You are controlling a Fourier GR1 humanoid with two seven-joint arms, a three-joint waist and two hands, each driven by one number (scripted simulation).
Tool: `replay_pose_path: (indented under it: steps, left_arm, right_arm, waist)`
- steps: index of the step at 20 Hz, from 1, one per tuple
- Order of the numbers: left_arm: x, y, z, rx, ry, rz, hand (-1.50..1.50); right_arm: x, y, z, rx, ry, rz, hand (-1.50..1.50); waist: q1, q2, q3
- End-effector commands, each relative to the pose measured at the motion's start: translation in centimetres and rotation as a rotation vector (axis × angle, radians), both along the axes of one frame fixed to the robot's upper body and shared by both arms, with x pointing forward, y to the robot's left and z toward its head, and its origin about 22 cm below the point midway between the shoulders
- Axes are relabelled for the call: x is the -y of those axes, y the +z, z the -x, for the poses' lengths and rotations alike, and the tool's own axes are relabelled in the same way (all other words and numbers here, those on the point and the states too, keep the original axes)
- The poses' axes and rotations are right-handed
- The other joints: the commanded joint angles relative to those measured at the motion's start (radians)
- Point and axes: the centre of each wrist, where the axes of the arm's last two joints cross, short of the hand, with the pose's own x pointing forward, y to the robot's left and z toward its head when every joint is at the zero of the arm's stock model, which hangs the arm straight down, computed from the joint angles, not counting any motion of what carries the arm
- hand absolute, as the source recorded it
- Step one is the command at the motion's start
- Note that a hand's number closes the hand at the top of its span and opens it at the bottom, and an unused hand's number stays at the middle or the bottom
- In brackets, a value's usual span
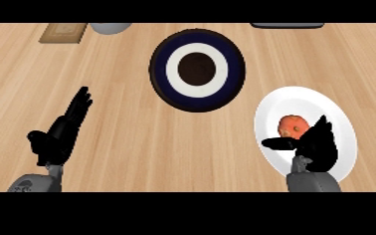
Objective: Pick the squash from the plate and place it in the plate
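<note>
Counter (147,144); dark plate (160,72) (grey bowl (110,27) behind); squash (292,125) on white plate (294,102)

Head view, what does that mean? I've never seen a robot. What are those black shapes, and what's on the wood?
The camera sits at the robot's head, looking down at a wooden counter. The black shapes are its two hands on grey forearms. The left hand rests open at the left. The right hand is open over a white plate, thumb and fingers spread beside an orange squash lying on it. Nothing is held. A dark blue and white plate lies farther back.
</note>
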Motion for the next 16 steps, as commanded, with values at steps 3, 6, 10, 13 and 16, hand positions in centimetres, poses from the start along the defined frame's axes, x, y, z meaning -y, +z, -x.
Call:
replay_pose_path:
  steps: [3, 6, 10, 13, 16]
  left_arm:
    - [0.6, 0.0, -0.3, 0.004, 0.006, 0.002, 0.0]
    - [0.0, 0.9, -0.2, -0.001, 0.004, 0.0, 0.0]
    - [-1.3, 0.6, -0.7, 0.003, 0.001, 0.007, 0.0]
    - [0.0, 1.0, -0.6, -0.001, 0.001, -0.016, 0.0]
    - [0.6, 0.4, 0.0, 0.004, -0.025, 0.008, 0.0]
  right_arm:
    - [1.5, -2.4, 0.1, -0.075, 0.036, -0.073, 1.5]
    - [0.6, -1.2, -1.4, -0.042, 0.026, -0.052, 1.5]
    - [0.9, -1.7, -0.6, -0.003, 0.049, -0.027, 1.5]
    - [1.0, -1.2, -1.2, 0.008, 0.06, 0.066, 1.5]
    - [3.7, -2.3, -0.6, 0.09, 0.458, 0.055, 1.5]
  waist:
    - [0.0, 0.002, 0.002]
    - [0.001, 0.001, 0.001]
    - [-0.001, 0.001, 0.001]
    - [0.001, 0.001, 0.001]
    - [0.024, 0.006, 0.006]
